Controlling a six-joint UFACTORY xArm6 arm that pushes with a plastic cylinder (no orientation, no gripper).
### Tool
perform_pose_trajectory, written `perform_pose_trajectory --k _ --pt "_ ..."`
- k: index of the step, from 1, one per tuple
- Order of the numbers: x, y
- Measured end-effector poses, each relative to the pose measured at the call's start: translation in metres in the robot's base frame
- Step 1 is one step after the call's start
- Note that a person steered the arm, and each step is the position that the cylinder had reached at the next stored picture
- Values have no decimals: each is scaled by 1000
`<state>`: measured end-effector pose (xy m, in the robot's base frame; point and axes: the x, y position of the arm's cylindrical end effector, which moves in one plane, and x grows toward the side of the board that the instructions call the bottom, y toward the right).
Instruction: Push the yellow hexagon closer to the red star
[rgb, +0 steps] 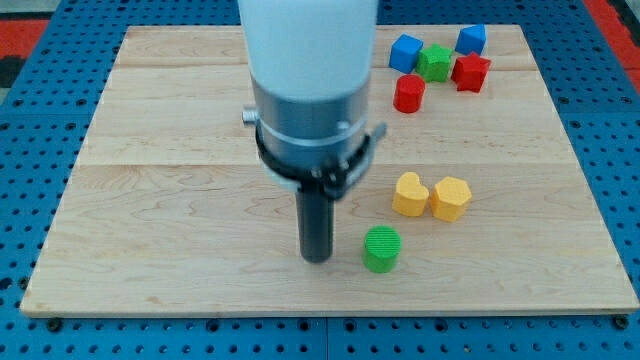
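Tip: my tip (317, 258) rests on the wooden board (150, 230) near its front edge, just left of the green cylinder (381, 248); a bare rod, it has no claw to open or close and holds nothing
Yellow hexagon: the yellow hexagon (451, 197) sits right of centre, touching the yellow heart (410, 193) on its left
Red star: the red star (470, 72) lies at the far right, in a cluster well apart from the hexagon
Key relation: the hexagon lies right of and farther back than my tip, and the star lies almost straight beyond it, so the tip likely needs to get around to the hexagon's near side
Count: two yellow blocks, two green (cylinder and far green block (434, 62)), two red (star and red cylinder (408, 93)), two blue (blue cube (405, 52), blue triangular block); eight in all
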<state>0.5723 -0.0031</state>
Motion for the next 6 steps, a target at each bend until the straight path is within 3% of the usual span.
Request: perform_pose_trajectory --k 1,3,5,6 --pt "8 63" --pt "13 125" --pt "-65 133" --pt "-74 137"
